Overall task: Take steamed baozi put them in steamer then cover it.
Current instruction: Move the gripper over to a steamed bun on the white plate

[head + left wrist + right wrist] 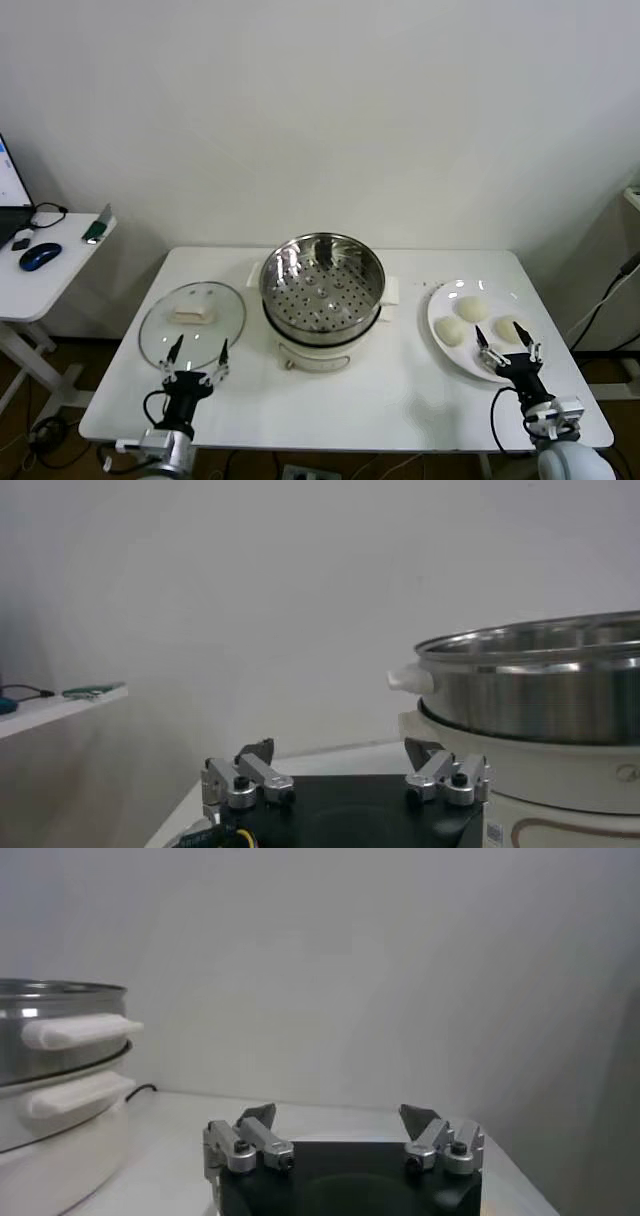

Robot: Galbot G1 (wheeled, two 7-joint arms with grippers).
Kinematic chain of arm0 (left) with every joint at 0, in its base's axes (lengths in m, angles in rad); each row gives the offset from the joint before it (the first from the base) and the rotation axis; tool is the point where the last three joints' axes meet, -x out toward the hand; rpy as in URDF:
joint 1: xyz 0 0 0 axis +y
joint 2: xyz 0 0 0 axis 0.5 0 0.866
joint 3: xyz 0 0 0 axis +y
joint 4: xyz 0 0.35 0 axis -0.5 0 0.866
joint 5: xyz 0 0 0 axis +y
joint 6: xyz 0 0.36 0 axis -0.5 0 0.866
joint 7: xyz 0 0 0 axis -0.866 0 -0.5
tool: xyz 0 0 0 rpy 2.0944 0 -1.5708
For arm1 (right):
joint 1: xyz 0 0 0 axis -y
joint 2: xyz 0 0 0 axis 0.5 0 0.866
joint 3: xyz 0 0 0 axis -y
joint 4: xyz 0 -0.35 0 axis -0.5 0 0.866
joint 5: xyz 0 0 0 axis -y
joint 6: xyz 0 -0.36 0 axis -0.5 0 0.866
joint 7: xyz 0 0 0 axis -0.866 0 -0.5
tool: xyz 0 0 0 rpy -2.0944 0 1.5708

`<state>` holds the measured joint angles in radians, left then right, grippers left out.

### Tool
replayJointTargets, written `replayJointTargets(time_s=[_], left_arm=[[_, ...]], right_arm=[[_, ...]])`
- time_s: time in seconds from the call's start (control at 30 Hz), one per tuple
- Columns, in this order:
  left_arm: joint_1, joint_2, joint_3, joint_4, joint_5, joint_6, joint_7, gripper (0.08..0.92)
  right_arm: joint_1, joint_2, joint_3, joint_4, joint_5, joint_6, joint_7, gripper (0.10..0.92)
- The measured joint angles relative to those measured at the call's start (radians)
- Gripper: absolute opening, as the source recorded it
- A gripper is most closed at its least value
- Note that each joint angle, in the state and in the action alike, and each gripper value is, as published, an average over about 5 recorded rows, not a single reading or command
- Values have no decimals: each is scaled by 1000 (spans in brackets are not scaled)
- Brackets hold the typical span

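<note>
Baozi (472, 308) on plate (440, 310) beside uncovered steamer (322, 290); left gripper (197, 352) and right gripper (508, 340) wide apart, empty.

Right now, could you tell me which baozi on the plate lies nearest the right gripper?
The baozi at the plate's right side, just above the open right gripper; the others lie farther left and back.

We count one steamer (322, 296) on the white table (400, 400). We count one glass lid (192, 322) carrying one cream handle (196, 312). We count one white plate (447, 345) and three steamed baozi (470, 308) visible on it; the right gripper (509, 349) stands in front of part of the plate, so we cannot confirm a fourth. We count two grippers, the second being the left gripper (196, 354). We count one side desk (40, 280) with one blue mouse (39, 256).
</note>
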<state>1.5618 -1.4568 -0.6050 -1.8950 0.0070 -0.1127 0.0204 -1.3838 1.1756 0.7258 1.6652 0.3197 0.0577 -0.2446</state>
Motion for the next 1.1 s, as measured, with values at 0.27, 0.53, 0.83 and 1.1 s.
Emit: replayJointTargets(time_s=[0.27,0.53,0.83,1.1], left_arm=[[-8,7,17,2,-12,-12,-4,823],[-22,11,30,-4,-19,-4,-15,823],[-23,21,24,5,-33,3,-28,823],[-23,23,19,16,-40,7,-36,823]], right_arm=[[93,-178,-66,-42,-60,-88,-126,823],[362,-433,-303,-186,-180,-129,-407,823],[830,-579,-771,-385,-338,-101,-682,823],[1156,-568,-1102,-580,-433,-44,-810,823]])
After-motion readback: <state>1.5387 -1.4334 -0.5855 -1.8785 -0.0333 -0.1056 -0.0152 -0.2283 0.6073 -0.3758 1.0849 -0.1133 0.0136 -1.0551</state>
